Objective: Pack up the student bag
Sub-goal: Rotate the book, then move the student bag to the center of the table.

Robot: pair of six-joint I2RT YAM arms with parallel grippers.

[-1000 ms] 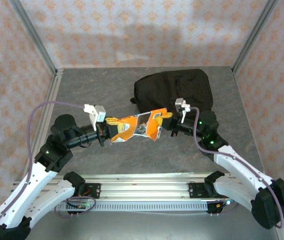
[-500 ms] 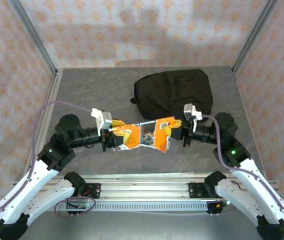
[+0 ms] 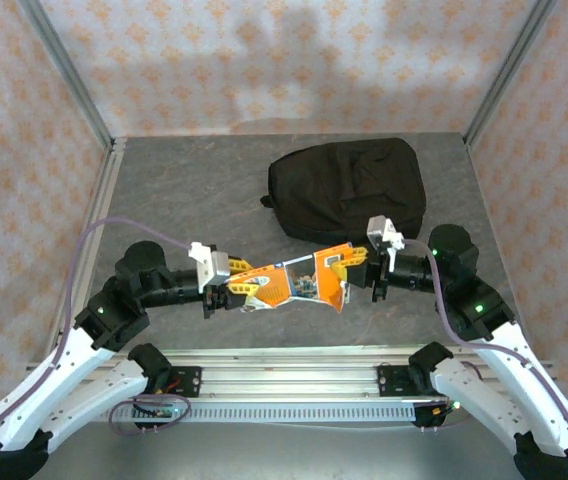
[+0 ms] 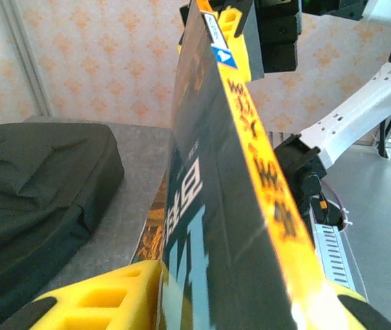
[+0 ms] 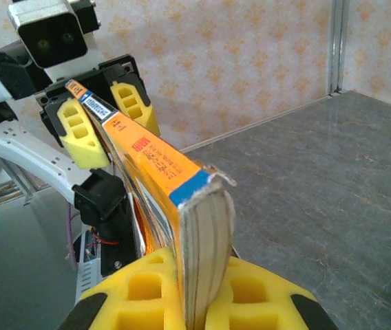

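The student bag (image 3: 349, 185) is a black backpack lying flat and closed at the back right of the table; its side appears in the left wrist view (image 4: 30, 185). In front of it an orange book (image 3: 299, 285) hangs in the air between both arms. My left gripper (image 3: 239, 292) is part open around its left end, with yellow fingers (image 4: 92, 302) beside the cover (image 4: 209, 172). My right gripper (image 3: 349, 265) is shut on the right end. In the right wrist view its pads (image 5: 140, 289) pinch the page edge (image 5: 202, 240), and the left gripper (image 5: 106, 117) straddles the far end.
The grey table (image 3: 184, 190) is walled by patterned panels and metal corner posts (image 3: 64, 70). An aluminium rail (image 3: 284, 365) carrying both arm bases runs along the near edge, just below the held book.
The book has come toward the near edge, away from the bag. The right arm pulled back to the right. The left jaws opened wider and now sit loosely around the book.
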